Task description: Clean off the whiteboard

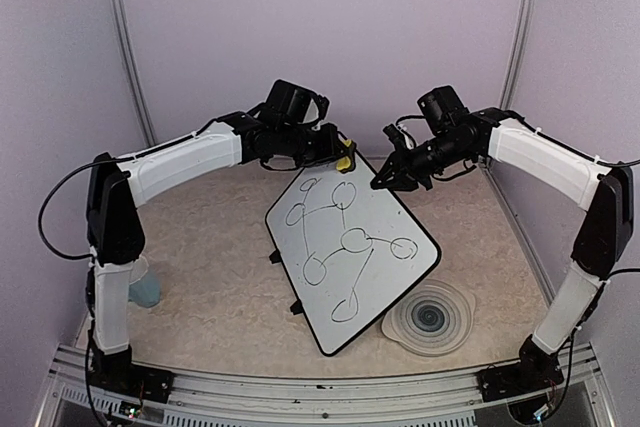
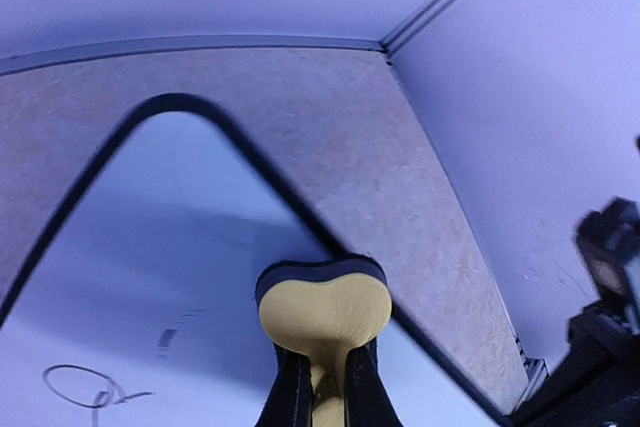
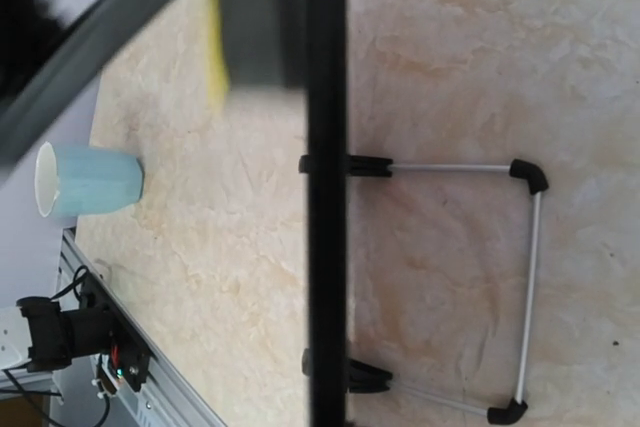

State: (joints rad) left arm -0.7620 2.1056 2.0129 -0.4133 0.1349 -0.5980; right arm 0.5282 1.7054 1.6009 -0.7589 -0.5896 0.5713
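Left gripper (image 1: 341, 160) pinches a yellow eraser (image 2: 323, 312) at the far corner of the whiteboard (image 1: 350, 247), which slopes down from it toward the arms' bases. Black loops and lines cover most of the board, so nearly all the wiping is left to do. Right gripper (image 1: 384, 180), just beside the left, is closed, seemingly on the board's frame — that view is blurred. Nearer than both sit a grey plate (image 1: 430, 317) and a pale cup (image 1: 146, 287).
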